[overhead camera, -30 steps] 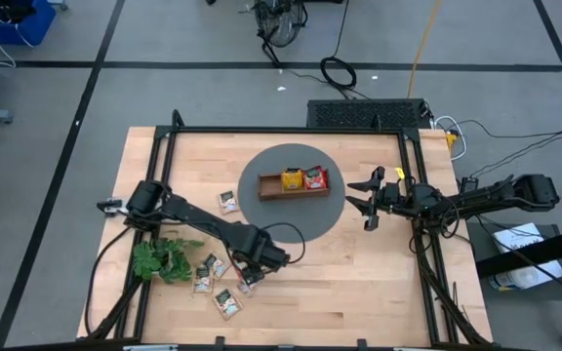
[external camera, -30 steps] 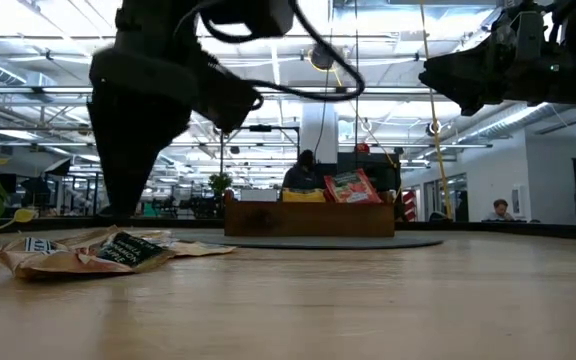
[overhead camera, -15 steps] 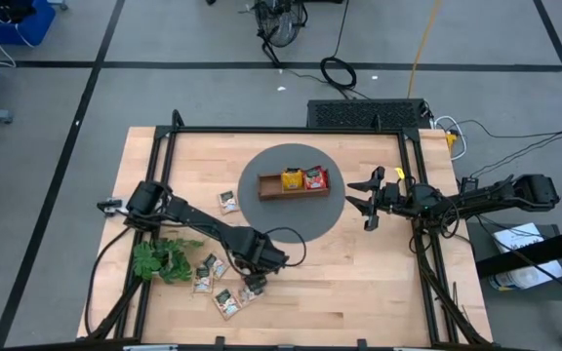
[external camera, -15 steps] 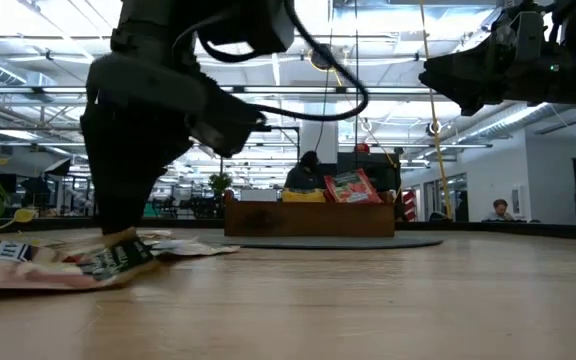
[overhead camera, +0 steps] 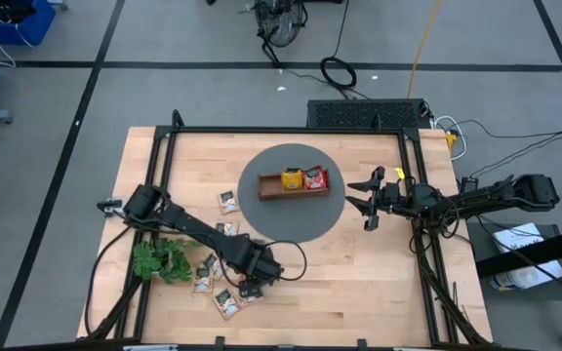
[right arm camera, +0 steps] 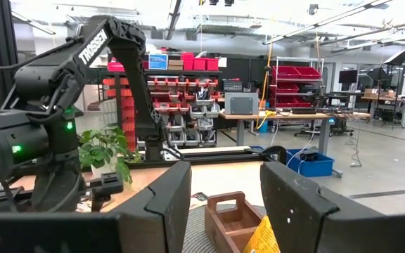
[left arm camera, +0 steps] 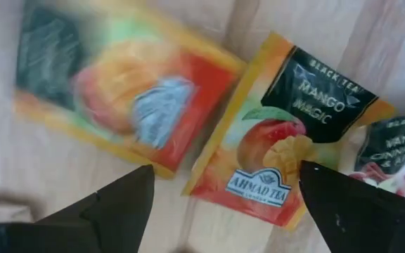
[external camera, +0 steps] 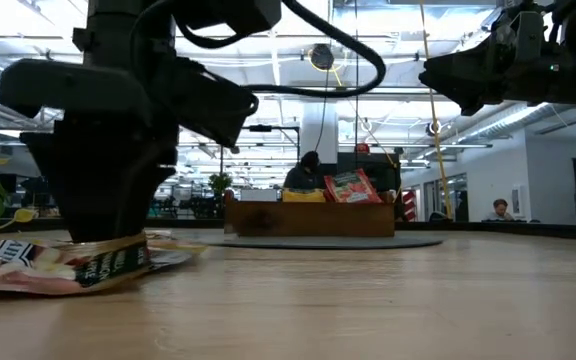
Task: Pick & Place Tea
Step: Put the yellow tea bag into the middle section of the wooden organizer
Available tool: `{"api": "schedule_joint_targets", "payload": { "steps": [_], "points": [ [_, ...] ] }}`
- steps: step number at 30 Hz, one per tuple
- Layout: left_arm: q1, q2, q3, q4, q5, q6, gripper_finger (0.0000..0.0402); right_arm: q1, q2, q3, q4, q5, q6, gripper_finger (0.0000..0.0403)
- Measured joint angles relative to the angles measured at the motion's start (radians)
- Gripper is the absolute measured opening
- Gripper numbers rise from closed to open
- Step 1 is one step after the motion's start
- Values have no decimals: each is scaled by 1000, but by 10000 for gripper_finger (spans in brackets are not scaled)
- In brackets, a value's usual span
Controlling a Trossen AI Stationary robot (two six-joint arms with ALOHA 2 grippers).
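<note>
From above, the left gripper is low over a group of tea sachets on the wooden table, near its front edge on the left side, just beside the green plant sprig. One more sachet lies alone near the edge of the round grey mat. On this mat stands the brown wooden tray, and it holds one orange-yellow sachet and one red sachet side by side. The right gripper waits above the right edge of the mat, with its fingers apart and nothing between them.

At table height, the left gripper reaches down almost to the table surface, directly over a sachet with dark print. The tray is well behind, with the red sachet standing out of it. A person sits in the room far behind the tray.

Past the left wrist, the two dark fingers stand wide apart and hold nothing. Between them, on the wood, lies an orange-yellow sachet with a mango picture, flat and a little tilted. Beside it lies another, blurred sachet, and a paler one touches the mango sachet on the other side.

Past the right wrist, the fingers are partly open and empty. Beyond them are the tray and the left arm.
</note>
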Motion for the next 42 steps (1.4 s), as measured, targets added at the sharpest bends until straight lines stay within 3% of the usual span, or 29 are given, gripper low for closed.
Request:
{"api": "schedule_joint_targets", "payload": {
  "steps": [6, 15, 19, 31, 38, 42],
  "points": [
    [-4, -10, -55, 118, 15, 89, 351, 0, 0, 0, 0, 0, 0, 155],
    [7, -8, -85, 138, 38, 130, 344, 0, 0, 0, 0, 0, 0, 155],
    [8, -6, -87, 133, 34, 130, 293, 0, 0, 0, 0, 0, 0, 155],
    [8, -5, -87, 188, 38, 204, 50, 0, 0, 0, 0, 0, 0, 155],
    [5, -50, -92, 170, 56, 198, 38, 0, 0, 0, 0, 0, 0, 155],
    [4, -124, -97, 168, -33, 176, 38, 0, 0, 0, 0, 0, 0, 155]
  ]
}}
